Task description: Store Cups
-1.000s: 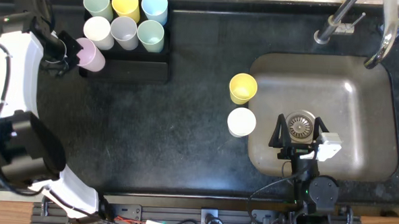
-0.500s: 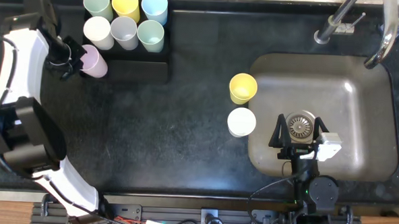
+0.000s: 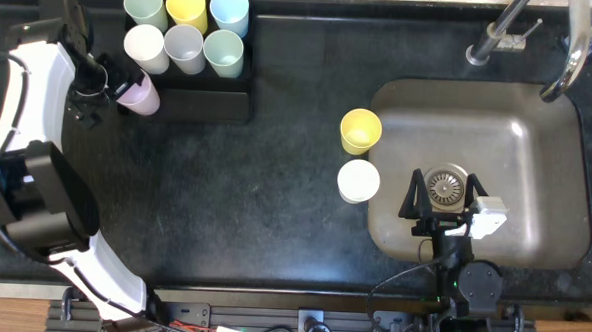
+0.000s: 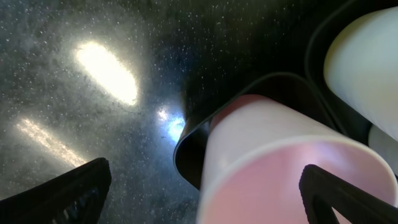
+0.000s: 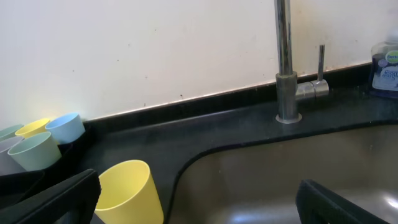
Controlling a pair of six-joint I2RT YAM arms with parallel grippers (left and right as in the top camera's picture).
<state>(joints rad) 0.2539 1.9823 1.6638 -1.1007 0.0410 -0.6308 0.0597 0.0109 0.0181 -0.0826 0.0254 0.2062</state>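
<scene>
A pink cup [image 3: 139, 92] [image 4: 280, 155] leans with its base in the front-left slot of the black tray [image 3: 211, 104]. My left gripper [image 3: 103, 84] [image 4: 205, 183] is beside it on the left, fingers spread wide. One finger [image 4: 348, 193] overlaps the cup and the other [image 4: 62, 193] stands apart from it. Several cups fill the tray's two back rows. A yellow cup [image 3: 361, 130] [image 5: 127, 190] and a white cup [image 3: 357, 180] stand on the counter by the sink [image 3: 538, 117]. My right gripper [image 3: 442, 187] hangs open above the drain.
The faucet [image 3: 502, 33] [image 5: 285, 62] rises behind the sink. A soap bottle [image 5: 384, 62] stands at the back right. The dark counter [image 3: 264, 205] stretches between the tray and the sink. The wall runs along the far edge.
The left gripper has carried the pink cup a little toward the tray's front-left slot, and the cup's base has gone into it. The right arm has not moved.
</scene>
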